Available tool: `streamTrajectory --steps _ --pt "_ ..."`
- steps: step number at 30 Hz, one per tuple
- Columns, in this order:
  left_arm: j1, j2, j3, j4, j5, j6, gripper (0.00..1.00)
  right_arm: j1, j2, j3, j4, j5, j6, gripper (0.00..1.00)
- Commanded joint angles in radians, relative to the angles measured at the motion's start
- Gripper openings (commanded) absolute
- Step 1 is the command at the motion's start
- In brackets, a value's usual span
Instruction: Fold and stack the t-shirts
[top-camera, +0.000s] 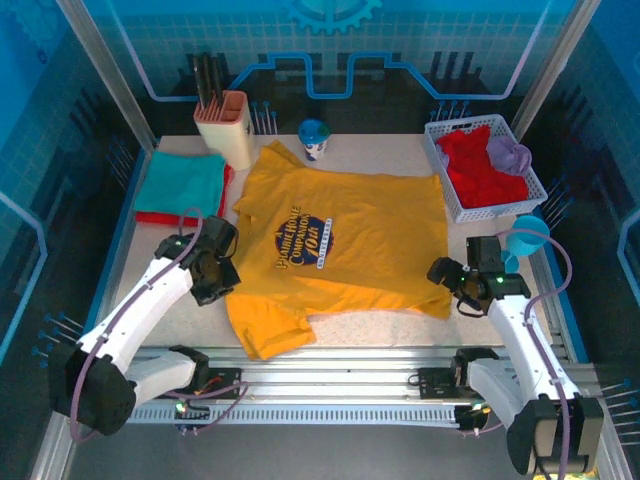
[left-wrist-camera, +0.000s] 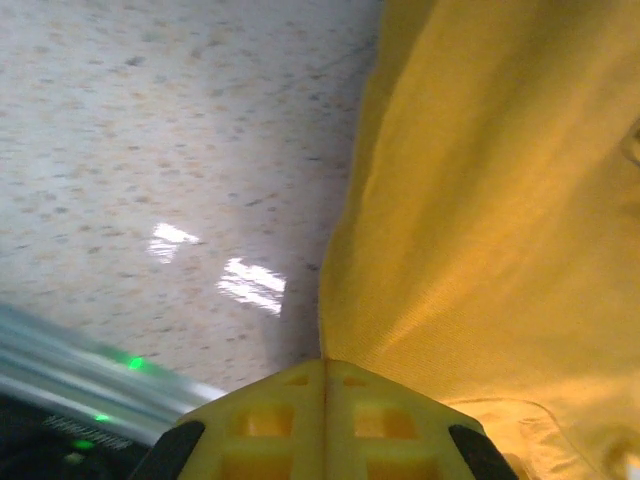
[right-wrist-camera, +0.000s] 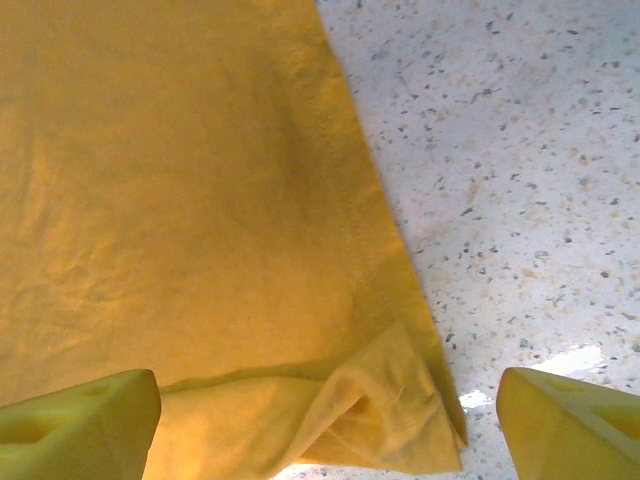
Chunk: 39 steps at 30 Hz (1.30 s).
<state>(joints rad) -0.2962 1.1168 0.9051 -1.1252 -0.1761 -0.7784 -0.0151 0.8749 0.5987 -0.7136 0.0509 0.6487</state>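
Note:
A mustard-yellow t-shirt (top-camera: 340, 240) with a dark blue chest print lies spread flat in the middle of the table. My left gripper (top-camera: 222, 272) is at the shirt's left edge. In the left wrist view it (left-wrist-camera: 325, 362) is shut, with the yellow cloth (left-wrist-camera: 480, 220) rising from its tips. My right gripper (top-camera: 450, 282) is open over the shirt's near right corner. That rumpled corner (right-wrist-camera: 400, 420) lies between the yellow fingers (right-wrist-camera: 80, 425). A folded teal t-shirt (top-camera: 180, 185) rests on a red one (top-camera: 228, 180) at the back left. More t-shirts, red (top-camera: 480, 175) and lavender (top-camera: 510, 152), fill the basket.
The white mesh basket (top-camera: 438, 165) stands at the back right. A beige holder (top-camera: 225, 125) with dark tools and a small blue-and-white cup (top-camera: 314, 138) stand at the back. A light blue cup (top-camera: 527, 235) sits by the right arm. The metal rail (top-camera: 330, 375) runs along the near edge.

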Motion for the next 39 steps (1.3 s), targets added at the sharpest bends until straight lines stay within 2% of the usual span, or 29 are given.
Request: streamTrajectory --steps 1,2,3,4,6,8,12,15,17,24,26,32,36,39 --pt "0.011 -0.035 0.030 -0.205 -0.088 0.039 0.00 -0.028 -0.020 0.020 -0.029 -0.003 -0.013 0.89" --pt "0.016 -0.041 0.031 -0.197 -0.067 0.042 0.09 -0.029 -0.020 0.016 -0.022 -0.009 -0.014 0.89" --pt "0.019 -0.040 0.028 -0.186 -0.053 0.048 0.27 -0.029 -0.017 0.013 -0.017 -0.012 -0.013 0.89" --pt "0.021 -0.029 0.022 -0.170 -0.047 0.054 0.37 -0.029 -0.012 0.014 -0.014 -0.018 -0.013 0.90" --pt "0.028 0.019 0.020 -0.153 -0.023 0.074 0.47 -0.029 -0.003 0.022 -0.015 -0.029 -0.020 0.90" --pt "0.028 0.068 0.032 -0.138 -0.006 0.100 0.73 -0.029 0.001 0.031 -0.010 -0.042 -0.041 0.91" --pt "0.030 0.117 0.143 -0.057 0.009 0.175 0.74 -0.023 0.025 0.070 0.025 -0.073 -0.120 0.92" --pt "0.052 0.227 0.298 0.059 0.073 0.283 0.73 -0.011 0.079 0.125 0.071 -0.104 -0.174 0.92" --pt "0.054 0.323 0.414 0.111 0.068 0.355 0.73 0.014 0.132 0.166 0.118 -0.075 -0.196 0.93" --pt "0.088 0.637 0.637 0.371 0.101 0.543 0.75 0.071 0.420 0.382 0.253 0.028 -0.279 0.93" --pt "0.109 0.743 0.729 0.409 0.159 0.567 0.74 0.080 0.504 0.456 0.273 0.053 -0.314 0.92" --pt "0.117 1.024 1.036 0.423 0.087 0.617 0.75 0.086 0.746 0.682 0.284 0.058 -0.347 0.89" --pt "0.128 1.208 1.264 0.347 0.025 0.606 0.75 0.091 0.918 0.833 0.251 0.078 -0.365 0.87" --pt "0.165 1.339 1.433 0.271 0.023 0.565 0.74 0.091 1.052 0.959 0.193 0.092 -0.376 0.84"
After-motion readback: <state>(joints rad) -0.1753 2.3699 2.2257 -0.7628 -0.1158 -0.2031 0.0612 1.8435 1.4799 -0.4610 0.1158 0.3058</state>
